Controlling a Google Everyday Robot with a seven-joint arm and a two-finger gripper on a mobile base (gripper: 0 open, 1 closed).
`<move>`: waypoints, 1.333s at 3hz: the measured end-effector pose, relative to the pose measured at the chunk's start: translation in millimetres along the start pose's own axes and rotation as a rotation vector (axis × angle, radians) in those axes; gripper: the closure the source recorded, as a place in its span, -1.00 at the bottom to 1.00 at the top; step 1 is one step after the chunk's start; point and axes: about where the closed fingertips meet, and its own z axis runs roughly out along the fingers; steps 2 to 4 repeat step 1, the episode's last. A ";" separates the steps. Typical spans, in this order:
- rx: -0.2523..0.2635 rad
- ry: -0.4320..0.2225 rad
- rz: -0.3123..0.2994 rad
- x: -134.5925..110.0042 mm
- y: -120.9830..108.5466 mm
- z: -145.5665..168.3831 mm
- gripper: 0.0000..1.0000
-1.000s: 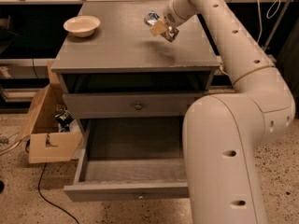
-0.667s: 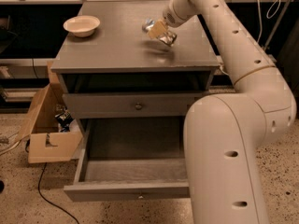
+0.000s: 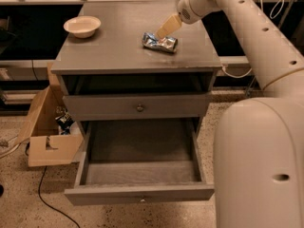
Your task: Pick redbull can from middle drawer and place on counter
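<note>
The redbull can (image 3: 160, 42), crumpled silver and blue, lies on its side on the counter (image 3: 114, 51), right of the middle. My gripper (image 3: 164, 31) hangs just above and to the right of the can, open and no longer holding it, with its tan fingers (image 3: 170, 24) pointing down-left at it. The middle drawer (image 3: 140, 193) is pulled out below, and its tray shows nothing inside.
A cream-white bowl (image 3: 82, 26) stands on the counter's far left. A closed drawer front with a dark knob (image 3: 139, 107) sits above the open drawer. An open cardboard box (image 3: 47, 141) and a cable (image 3: 47, 198) lie on the floor at left. My white arm (image 3: 261, 151) fills the right.
The gripper carried the can down and left over the counter and let it go. The can now lies on the counter, and the gripper has drawn slightly up and right.
</note>
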 end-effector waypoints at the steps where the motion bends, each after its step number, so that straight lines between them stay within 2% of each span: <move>1: 0.123 -0.118 0.049 -5.9 -13.1 -100.5 -1.00; 4: 0.123 -0.118 0.049 -5.9 -13.1 -100.5 -1.00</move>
